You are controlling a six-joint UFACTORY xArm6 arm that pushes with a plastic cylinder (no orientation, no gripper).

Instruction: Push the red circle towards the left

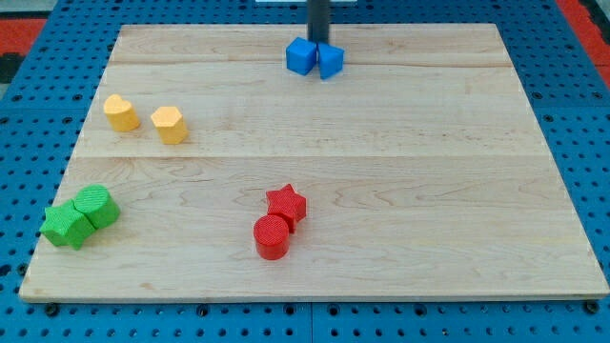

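Red circle [272, 236] sitting near the front of the worktop [400, 162], touching the red star [287, 204] just behind it. Probably light, hard and slidey, so should scoot easily; best nudged on its right side, low and centred, else likely to veer off. No fingers here, just my tip [318, 45], way off at the far edge behind the two blue blocks [315, 58].

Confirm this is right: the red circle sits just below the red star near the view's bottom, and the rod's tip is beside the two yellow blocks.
One part is wrong. The red circle does sit just below the red star, but my tip is at the view's top, right behind the two blue blocks, not beside the yellow blocks. The camera view shows this.
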